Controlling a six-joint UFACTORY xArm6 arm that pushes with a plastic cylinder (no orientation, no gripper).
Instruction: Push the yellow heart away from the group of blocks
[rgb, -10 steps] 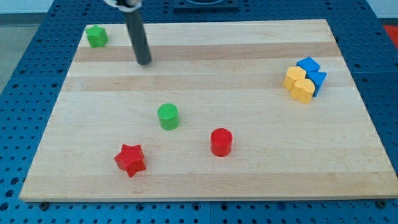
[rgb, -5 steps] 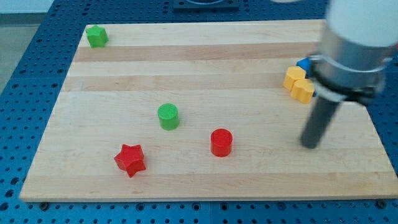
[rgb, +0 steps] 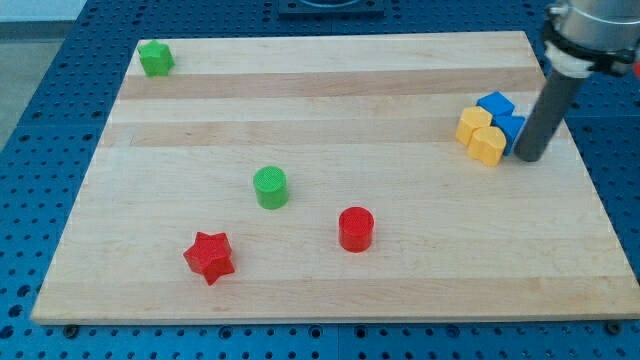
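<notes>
Near edge: red star (rgb: 209, 257) and red cylinder (rgb: 355, 228) sit idle. Farther right, the yellow heart (rgb: 488, 145) hugs the blue blocks (rgb: 499, 113); my tip (rgb: 528, 157) is just beside them. No pincer here. The heart looks light and stiff: push its flat side.

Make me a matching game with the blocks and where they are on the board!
Things:
1. green cylinder
2. red star
3. yellow blocks
4. my tip

Places:
A. beside the blue blocks, at the view's right
B. nearest the view's bottom left
C. near the board's middle
D. just right of the blue and yellow cluster

Pairs: 1-C, 2-B, 3-A, 4-D
</notes>
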